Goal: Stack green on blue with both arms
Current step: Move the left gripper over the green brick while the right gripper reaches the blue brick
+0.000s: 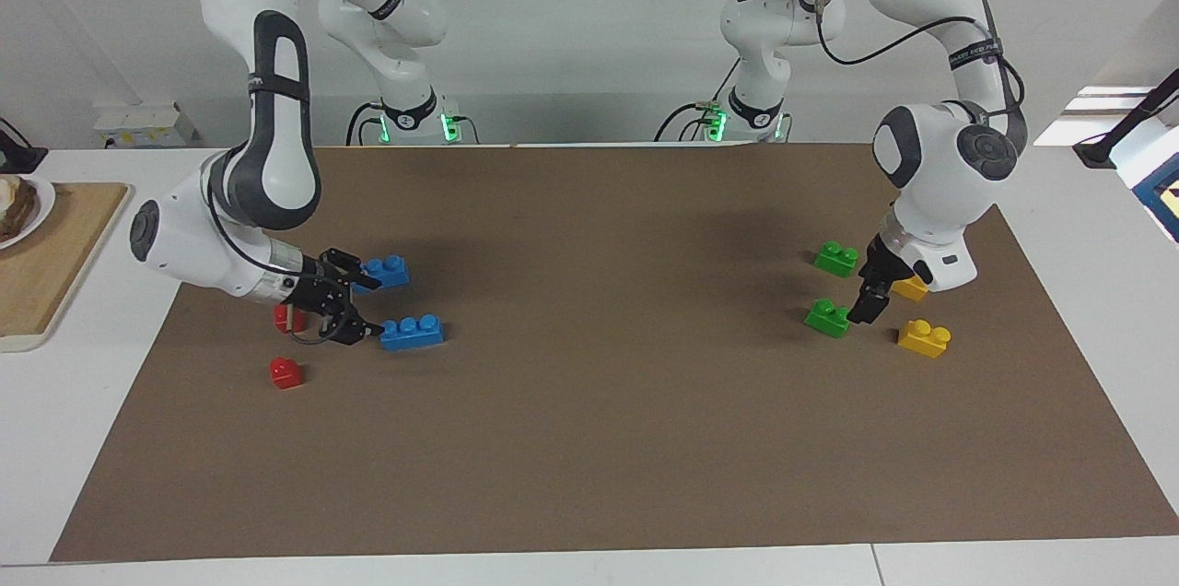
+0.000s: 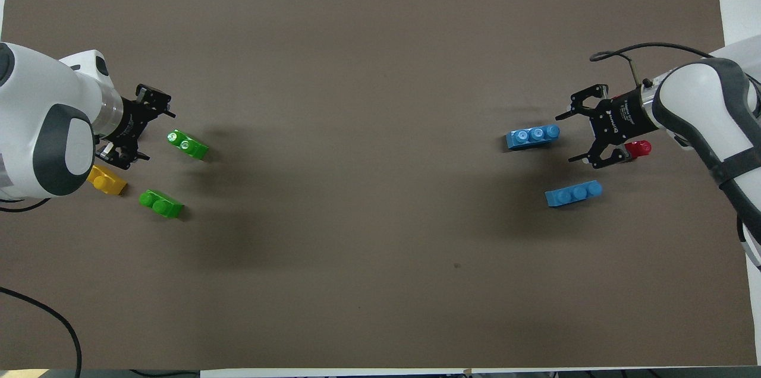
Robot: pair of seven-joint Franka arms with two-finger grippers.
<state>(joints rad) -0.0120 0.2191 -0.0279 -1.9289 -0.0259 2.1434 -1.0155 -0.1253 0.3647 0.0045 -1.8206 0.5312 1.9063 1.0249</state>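
Two green bricks lie toward the left arm's end of the mat: one nearer the robots (image 1: 836,258) (image 2: 160,203), one farther (image 1: 828,317) (image 2: 188,144). Two blue bricks lie toward the right arm's end: one nearer (image 1: 387,271) (image 2: 574,194), one farther (image 1: 412,332) (image 2: 533,136). My left gripper (image 1: 866,296) (image 2: 156,134) is open and empty, low beside the farther green brick. My right gripper (image 1: 361,303) (image 2: 565,138) is open and empty, low at the blue bricks' ends. It holds neither.
Two yellow bricks (image 1: 924,337) (image 1: 910,287) lie beside the left gripper; one shows in the overhead view (image 2: 107,180). Two red bricks (image 1: 286,372) (image 1: 285,317) lie by the right gripper. A wooden board (image 1: 46,263) with a plate sits off the brown mat (image 1: 599,402).
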